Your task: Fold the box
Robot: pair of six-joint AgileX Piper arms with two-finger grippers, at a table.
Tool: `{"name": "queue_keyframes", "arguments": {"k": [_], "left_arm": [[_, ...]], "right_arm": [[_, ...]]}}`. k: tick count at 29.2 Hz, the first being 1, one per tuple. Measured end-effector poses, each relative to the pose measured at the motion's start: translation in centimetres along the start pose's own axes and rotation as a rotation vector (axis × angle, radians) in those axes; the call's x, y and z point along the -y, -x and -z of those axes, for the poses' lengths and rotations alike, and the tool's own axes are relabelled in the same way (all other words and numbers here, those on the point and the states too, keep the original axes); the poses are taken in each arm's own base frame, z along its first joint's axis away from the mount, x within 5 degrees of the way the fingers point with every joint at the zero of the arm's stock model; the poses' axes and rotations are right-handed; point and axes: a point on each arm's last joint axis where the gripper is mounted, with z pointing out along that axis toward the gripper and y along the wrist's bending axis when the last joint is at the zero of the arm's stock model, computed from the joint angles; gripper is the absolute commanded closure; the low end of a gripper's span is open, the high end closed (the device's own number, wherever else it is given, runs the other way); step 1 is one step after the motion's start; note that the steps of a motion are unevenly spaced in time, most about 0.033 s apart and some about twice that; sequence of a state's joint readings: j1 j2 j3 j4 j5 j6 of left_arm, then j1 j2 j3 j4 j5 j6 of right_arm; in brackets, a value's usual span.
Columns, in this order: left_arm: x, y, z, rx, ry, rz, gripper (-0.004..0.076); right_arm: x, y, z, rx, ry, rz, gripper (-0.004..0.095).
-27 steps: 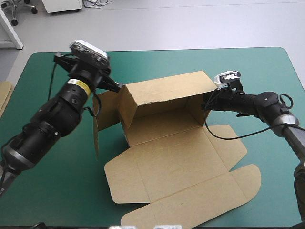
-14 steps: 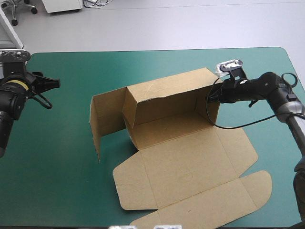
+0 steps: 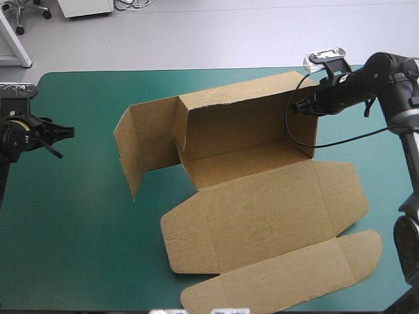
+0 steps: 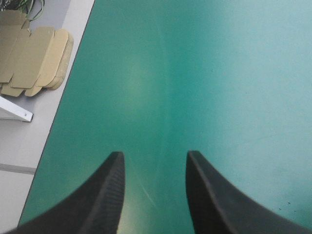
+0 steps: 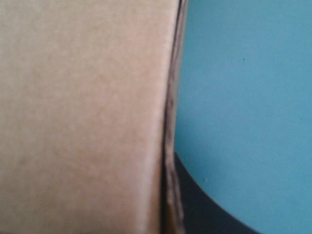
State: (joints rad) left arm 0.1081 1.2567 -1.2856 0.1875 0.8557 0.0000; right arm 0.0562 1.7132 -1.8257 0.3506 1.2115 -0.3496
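Start at 9 o'clock in the high view: your left tool (image 3: 59,140) has pulled right away from the box since the earlier frames. It now hangs over the tabletop (image 3: 78,229) near its left edge, well apart from the brown board. It is released, its black fingers (image 4: 105,195) standing apart over bare teal-green cover with nothing between them, and a stack of spare board (image 4: 34,56) lies beyond the tabletop's edge. That arm is mostly out of view, the wrist pointing toward 3 o'clock. Moving right, the box (image 3: 255,216) sits from the centre of the tabletop toward 4 o'clock, and it has slid toward 2 o'clock compared with just before. With the left tool gone, the left side flap (image 3: 141,147) has swung outward to about 10 o'clock of the base rather than standing tucked, so I judge that end is not yet folded in. The rear wall (image 3: 242,114) stands, and the lid panels (image 3: 275,288) lie flat toward 6 o'clock. At 2 o'clock your right tool (image 3: 294,106) is clenched on the box's right end wall near the far corner. Its wrist view shows the board edge running up the middle with one black finger outside it, the other hidden. That arm reaches in from the right edge, elbow raised, forearm sloping down toward 9 o'clock.
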Motion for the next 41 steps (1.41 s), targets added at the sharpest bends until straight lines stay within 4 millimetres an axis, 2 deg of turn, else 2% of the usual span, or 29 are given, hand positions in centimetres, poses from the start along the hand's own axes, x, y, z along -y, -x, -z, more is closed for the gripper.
{"name": "queue_keyframes", "arguments": {"k": [5,12,15,19,22,25,28,30,32,38,40,41], "left_arm": [[0.1,-0.2,-0.1,-0.021,-0.013,-0.020,0.0429],[0.4,-0.2,-0.1,-0.026,-0.042,-0.028,0.0429],[0.5,-0.2,-0.2,-0.028,-0.052,-0.038,0.0429],[0.7,-0.2,-0.3,-0.029,-0.072,-0.043,0.0429],[0.8,-0.2,-0.4,-0.034,-0.080,-0.043,0.0429],[0.9,-0.2,-0.7,-0.041,-0.089,-0.042,0.0429],[1.0,-0.2,-1.0,-0.047,-0.093,-0.043,0.0429],[1.0,-0.2,-1.0,-0.047,-0.094,-0.044,0.0429],[1.0,-0.2,-1.0,-0.047,-0.095,-0.045,0.0429],[1.0,-0.2,-1.0,-0.047,-0.098,-0.046,0.0429],[1.0,-0.2,-1.0,-0.047,-0.098,-0.046,0.0429],[1.0,-0.2,-1.0,-0.047,-0.098,-0.046,0.0429]], "right_arm": [[1.0,1.0,-1.8,-0.035,-0.010,-0.045,0.0926],[2.8,0.7,-7.1,-0.138,0.010,-0.108,0.0924],[3.3,0.6,-8.7,-0.157,0.015,-0.128,0.0924],[3.4,0.8,-9.0,-0.159,0.014,-0.141,0.0919],[3.4,0.9,-9.1,-0.151,0.014,-0.132,0.0849],[2.9,1.2,-9.5,-0.130,0.015,-0.101,0.0690],[2.5,1.5,-10.3,-0.103,0.035,-0.093,0.0431],[2.4,1.7,-10.6,-0.089,0.038,-0.092,0.0294],[2.5,1.8,-10.7,-0.078,0.035,-0.091,0.0273],[2.3,2.1,-10.3,-0.046,0.040,-0.104,0.0350],[2.0,2.4,-9.2,-0.015,0.030,-0.095,0.0370],[1.7,2.7,-7.7,0.017,0.017,-0.081,0.0372]]}}
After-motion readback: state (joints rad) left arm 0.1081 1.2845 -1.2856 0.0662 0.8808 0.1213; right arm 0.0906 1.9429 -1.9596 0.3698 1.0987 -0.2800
